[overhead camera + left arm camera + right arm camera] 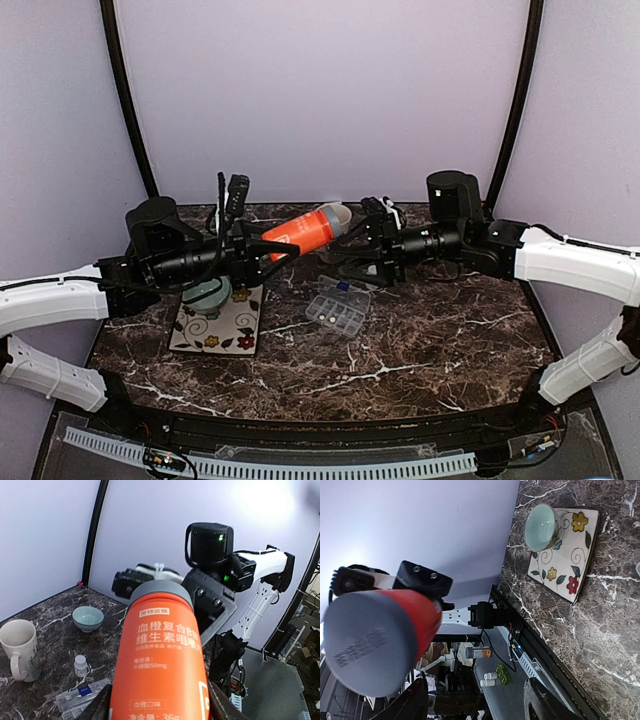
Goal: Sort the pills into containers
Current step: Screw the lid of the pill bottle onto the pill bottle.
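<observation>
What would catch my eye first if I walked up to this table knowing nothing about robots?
The bright orange bottle with its grey cap stands out. The left claw holds it tilted in the air above mid-table, cap end toward the open right claw. Below, on the dark marble table, lie a clear organiser box and, to its left, a flowered tile bearing a pale green bowl.

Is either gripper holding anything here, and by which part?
The left gripper holds the orange bottle by its lower body, away from the grey cap. The right gripper is open, holding nothing.
</observation>
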{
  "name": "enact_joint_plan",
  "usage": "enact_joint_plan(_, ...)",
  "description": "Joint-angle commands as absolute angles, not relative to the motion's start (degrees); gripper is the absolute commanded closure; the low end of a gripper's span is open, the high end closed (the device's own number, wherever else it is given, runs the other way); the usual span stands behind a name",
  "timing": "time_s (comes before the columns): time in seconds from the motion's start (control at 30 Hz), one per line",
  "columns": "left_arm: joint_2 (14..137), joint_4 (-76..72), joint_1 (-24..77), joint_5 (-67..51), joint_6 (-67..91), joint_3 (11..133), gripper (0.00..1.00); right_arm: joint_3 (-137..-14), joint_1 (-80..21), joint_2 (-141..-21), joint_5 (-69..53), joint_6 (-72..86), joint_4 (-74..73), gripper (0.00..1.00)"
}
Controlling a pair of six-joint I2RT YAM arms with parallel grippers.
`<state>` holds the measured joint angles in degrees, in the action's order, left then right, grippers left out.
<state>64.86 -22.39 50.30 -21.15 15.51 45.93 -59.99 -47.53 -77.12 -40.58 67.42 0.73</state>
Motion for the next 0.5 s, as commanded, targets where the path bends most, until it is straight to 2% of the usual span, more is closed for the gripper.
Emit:
enact_joint_plan(0.0, 62.02, -30.82, 50.06, -22.93, 17.07, 45.95, 1.00, -60.13, -47.85, -76.52, -38.79, 65.18, -2.30, 0.35)
enact_joint_plan(0.27, 60.97, -31.38, 48.31, -23.33, 18.73, 44.79, 1.00, -62.08, -48.09, -75.05, -36.71, 59.12, -8.60, 0.33)
enact_joint_plan(0.47, 61.41, -32.08, 45.27, -28.88, 23.03, 44.86, 1.00, -65.57, -49.39, -73.49, -29.05, 43.73, -22.09, 0.33)
